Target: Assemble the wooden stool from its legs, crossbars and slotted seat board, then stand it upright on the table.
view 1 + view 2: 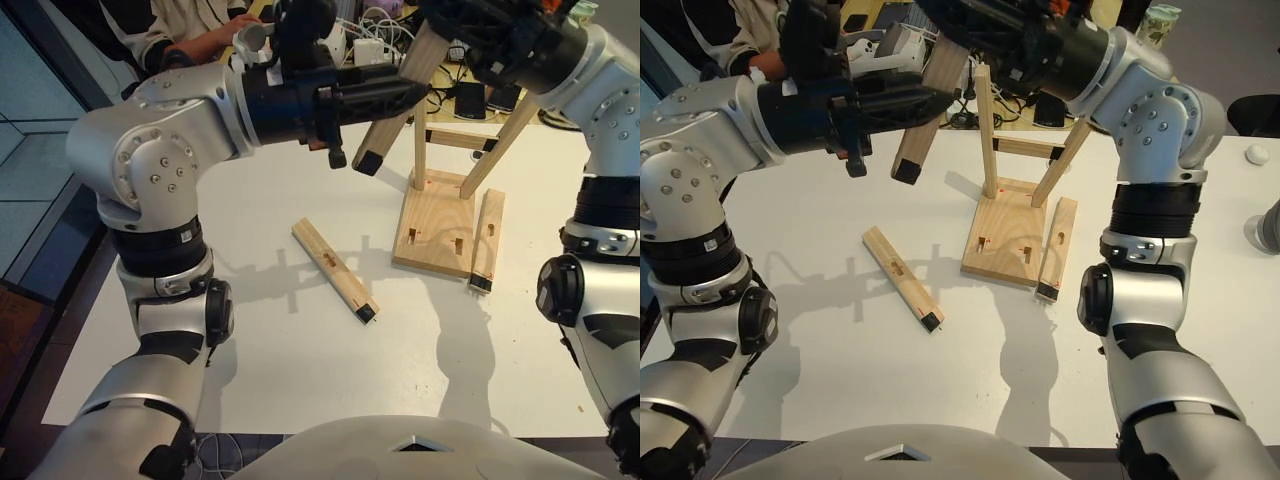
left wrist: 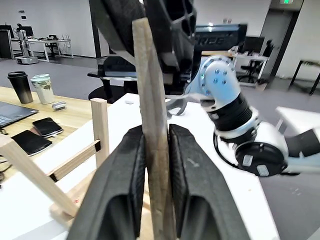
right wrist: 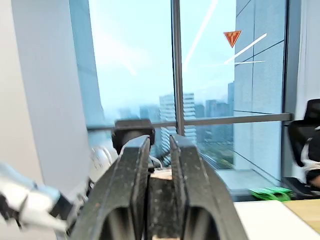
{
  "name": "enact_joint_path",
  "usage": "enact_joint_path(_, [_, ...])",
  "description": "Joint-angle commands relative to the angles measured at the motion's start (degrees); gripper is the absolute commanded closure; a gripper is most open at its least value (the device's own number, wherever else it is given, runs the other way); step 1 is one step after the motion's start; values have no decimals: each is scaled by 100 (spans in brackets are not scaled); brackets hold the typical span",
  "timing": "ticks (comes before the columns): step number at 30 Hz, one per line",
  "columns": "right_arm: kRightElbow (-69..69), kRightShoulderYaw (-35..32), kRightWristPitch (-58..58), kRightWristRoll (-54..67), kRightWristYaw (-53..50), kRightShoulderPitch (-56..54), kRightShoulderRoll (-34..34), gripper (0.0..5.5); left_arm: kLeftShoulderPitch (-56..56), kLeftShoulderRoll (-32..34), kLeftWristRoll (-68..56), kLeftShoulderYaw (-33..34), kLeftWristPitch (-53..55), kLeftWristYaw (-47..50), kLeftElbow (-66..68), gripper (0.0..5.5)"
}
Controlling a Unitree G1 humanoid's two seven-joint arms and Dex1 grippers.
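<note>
A wooden leg (image 1: 385, 135) with a black foot cap hangs tilted above the table, left of the seat board. My left gripper (image 1: 405, 93) is shut on its middle, fingers (image 2: 127, 165) pressed to both sides. My right gripper (image 1: 975, 35) is shut on the leg's upper end (image 3: 161, 176). The slotted seat board (image 1: 440, 225) lies flat with two legs (image 1: 420, 150) (image 1: 495, 150) standing in it, joined by a crossbar (image 1: 457, 140). A third leg (image 1: 487, 240) lies against the board's right edge. Another leg (image 1: 335, 270) lies loose on the table to the left.
The white table (image 1: 250, 220) has open room on its left and front. Behind its far edge is a desk with cables (image 1: 370, 45) and phones (image 1: 480, 98). A person's sleeve (image 1: 170, 30) shows at the back left.
</note>
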Motion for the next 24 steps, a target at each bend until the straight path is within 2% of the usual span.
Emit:
enact_joint_path(1, [176,-749,-138,243,-1199,-230,74,421,-137,-209,-724,67,292,-87,241,509])
enact_joint_path(3, [122,-961,-100,392,-1720,-204,217,394,-132,-234,-793,85,192,47,352,510])
enact_joint_path(6, [172,-1328,-506,-25,-3580,-167,398,375,-99,-264,-726,278,-104,439,461,510])
enact_joint_path(8, [-918,-916,-292,-533,-4605,464,533,375,40,-24,-194,213,-701,790,348,510])
enact_joint_path(10, [-1937,-707,259,-577,-5642,960,934,375,313,272,521,-193,-1420,980,42,510])
enact_joint_path(13, [-2743,-336,897,-458,-6610,1327,1623,375,649,289,1038,-752,-1965,1112,-280,510])
enact_joint_path(15, [-2825,-224,933,-318,-6869,1241,2058,375,765,248,1227,-1066,-2170,1109,-295,510])
enact_joint_path(19, [-2886,-24,887,54,-6763,828,2444,375,915,411,1801,-1695,-2617,1005,-79,510])
enact_joint_path(24, [-3261,32,1261,629,-6386,966,2150,375,1093,673,2396,-1944,-3024,1073,167,510])
